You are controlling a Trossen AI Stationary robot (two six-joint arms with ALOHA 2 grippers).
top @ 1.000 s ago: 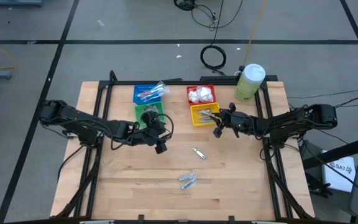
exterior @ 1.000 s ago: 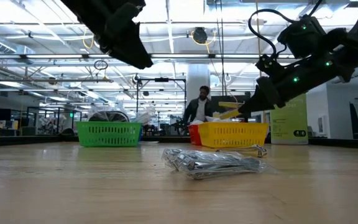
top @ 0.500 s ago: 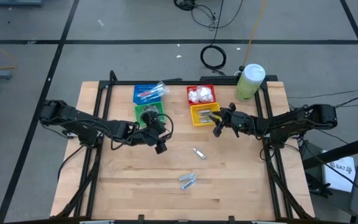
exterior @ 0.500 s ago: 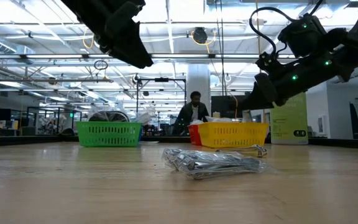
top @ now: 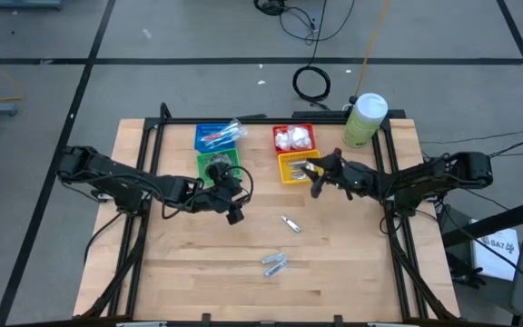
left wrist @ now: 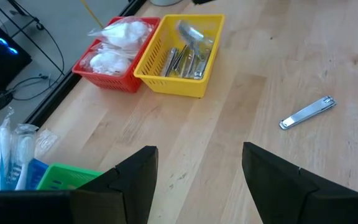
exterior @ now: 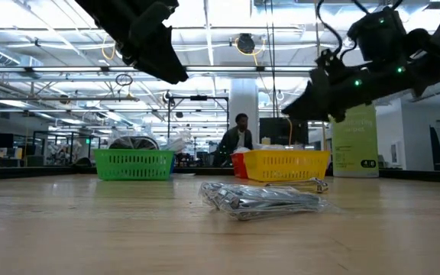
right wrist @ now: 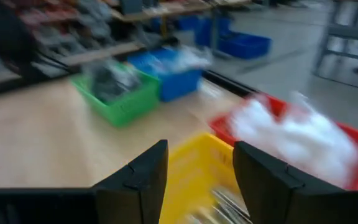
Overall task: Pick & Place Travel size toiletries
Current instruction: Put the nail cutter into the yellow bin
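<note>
while the right gripper [top: 313, 179] hangs released and empty over the yellow basket [top: 295, 166] of silver nail clippers, one loose nail clipper and a wrapped bundle [top: 274, 263] lie on the desk [top: 189, 272]; the left gripper [top: 234, 204], released, waits; a shallow pinch may skid the nail clipper.

Left gripper [top: 234, 202]: you have it hovering just in front of the green basket [top: 217, 166], near the table's [top: 189, 272] middle
Right gripper [top: 316, 180]: you see it at the yellow basket's [top: 296, 166] front right corner
Far edge: blue basket [top: 214, 137], red basket [top: 293, 138], pale-green canister [top: 363, 120] at the far right corner
Loose on the table: one silver nail clipper mid-table, a silver bundle [top: 274, 264] nearer the front edge
</note>
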